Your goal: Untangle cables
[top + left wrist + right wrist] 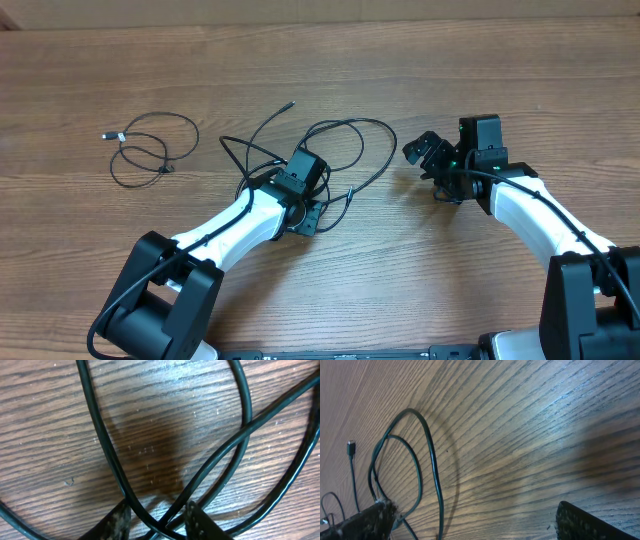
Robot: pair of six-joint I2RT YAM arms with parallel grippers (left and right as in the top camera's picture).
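Thin black cables point(360, 122) lie tangled in loops at the table's middle. My left gripper point(303, 182) is down over the tangle. In the left wrist view its fingers point(159, 522) are apart, with two crossing cables point(101, 435) lying between them on the wood. My right gripper point(425, 165) is open and empty just right of the loops. In the right wrist view its fingers point(475, 522) stand wide apart, with cable loops point(434, 460) by the left finger.
A separate thin cable point(163, 170) with a silver-tipped plug point(108, 135) lies looped at the far left of the wooden table point(520, 80). A small plug point(351, 447) shows at the left of the right wrist view.
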